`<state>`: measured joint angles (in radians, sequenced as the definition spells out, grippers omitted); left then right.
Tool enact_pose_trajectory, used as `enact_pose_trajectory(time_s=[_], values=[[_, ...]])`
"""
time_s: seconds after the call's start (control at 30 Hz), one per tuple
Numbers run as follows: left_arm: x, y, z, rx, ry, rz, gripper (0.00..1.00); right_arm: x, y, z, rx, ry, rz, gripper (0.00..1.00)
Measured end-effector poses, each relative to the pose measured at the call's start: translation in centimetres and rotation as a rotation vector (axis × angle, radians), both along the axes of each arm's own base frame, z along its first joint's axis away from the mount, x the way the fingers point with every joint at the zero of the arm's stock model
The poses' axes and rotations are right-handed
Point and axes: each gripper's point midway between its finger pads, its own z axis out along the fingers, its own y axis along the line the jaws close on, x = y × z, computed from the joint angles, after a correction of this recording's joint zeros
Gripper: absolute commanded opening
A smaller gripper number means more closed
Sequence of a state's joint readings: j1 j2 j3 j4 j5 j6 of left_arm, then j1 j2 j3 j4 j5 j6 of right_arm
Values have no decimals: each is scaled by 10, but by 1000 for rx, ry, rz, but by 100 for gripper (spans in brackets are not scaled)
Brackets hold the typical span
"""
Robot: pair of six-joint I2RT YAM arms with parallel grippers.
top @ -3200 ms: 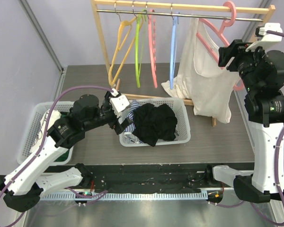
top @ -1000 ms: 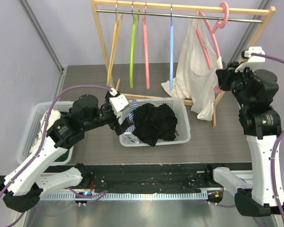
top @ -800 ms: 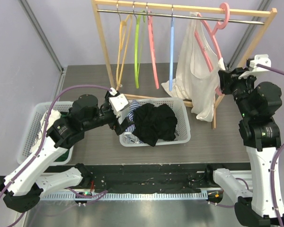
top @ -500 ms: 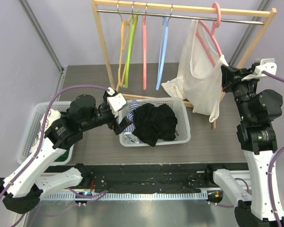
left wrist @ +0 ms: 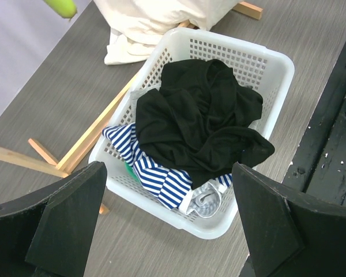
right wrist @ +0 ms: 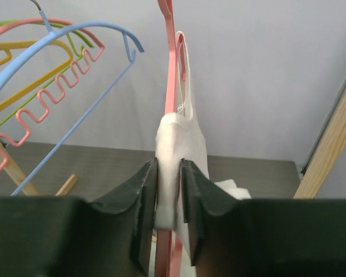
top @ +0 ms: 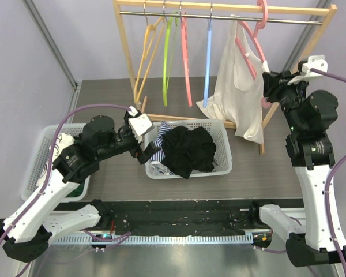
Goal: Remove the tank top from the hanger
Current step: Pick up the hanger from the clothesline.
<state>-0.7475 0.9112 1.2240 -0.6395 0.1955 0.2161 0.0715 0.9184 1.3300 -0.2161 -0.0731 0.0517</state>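
A white tank top (top: pixel 237 86) hangs on a pink hanger (top: pixel 249 41) at the right end of the wooden rack's rail (top: pixel 219 18). Its lower part drapes down to the rack's foot. My right gripper (top: pixel 267 88) is at the hanger's right arm. In the right wrist view the gripper (right wrist: pixel 168 168) is shut on the white fabric (right wrist: pixel 176 134) wrapped over the pink hanger arm (right wrist: pixel 170 63). My left gripper (top: pixel 145 149) hangs open and empty over the left end of the white basket (left wrist: pixel 251 49). In its wrist view, the left gripper (left wrist: pixel 167 173) has its jaws wide apart.
The basket (top: pixel 226 151) holds a black garment (top: pixel 188 150) and a blue-striped cloth (left wrist: pixel 153 173). Yellow (top: pixel 144 63), green (top: pixel 168 57), pink (top: pixel 186 57) and blue (top: pixel 209 57) empty hangers hang on the rail. A second basket (top: pixel 36 167) with clothes stands at the left.
My right gripper, now holding the tank top and hanger, has come down and left. The pink hanger's hook slid left along the rail, and the empty hangers swing. The left arm hardly moved.
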Motion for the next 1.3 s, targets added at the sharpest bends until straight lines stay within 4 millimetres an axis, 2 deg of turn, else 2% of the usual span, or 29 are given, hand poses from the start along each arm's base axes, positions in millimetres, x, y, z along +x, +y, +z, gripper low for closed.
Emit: enact_pose_trajectory(time_s=[0.07,0.13,0.2,0.37,0.53,0.6,0.63,0.67,0.73,0.77,0.8,0.83,1.1,1.3], values=[[0,0,0,-1,1,-3,95,4,0,1,-5,43,1,48],[-1,-1,0,-2,2,-6,94,7,0,-1,-11,96,-3,50],[-1,-1,0,-2,3,-8,94,8,-2,-3,-16,155,-13,50],[-1,-1,0,-2,5,-9,94,13,-6,7,-17,239,-41,46],[-1,-1,0,-3,6,-10,94,12,0,-10,-41,359,-42,46],[-1,-1,0,-3,6,-10,94,12,15,-21,-75,418,-27,47],[-1,-1,0,-3,6,-10,94,11,21,-26,-91,438,-22,44],[-1,-1,0,-3,6,-10,94,10,31,-33,-116,463,-8,32],[-1,-1,-1,-3,6,-10,94,7,43,-47,-159,512,3,23],[-1,-1,0,-3,6,-10,94,6,44,-52,-174,530,-2,15],[-1,-2,-1,-3,6,-10,94,6,42,-55,-182,542,-22,11],[-1,-1,0,-4,6,-10,94,5,37,-56,-186,551,-48,2],[0,-1,0,-6,9,-5,94,-12,13,-33,-189,540,-147,1],[1,0,0,-9,11,-2,94,-15,11,4,-150,471,-155,1]])
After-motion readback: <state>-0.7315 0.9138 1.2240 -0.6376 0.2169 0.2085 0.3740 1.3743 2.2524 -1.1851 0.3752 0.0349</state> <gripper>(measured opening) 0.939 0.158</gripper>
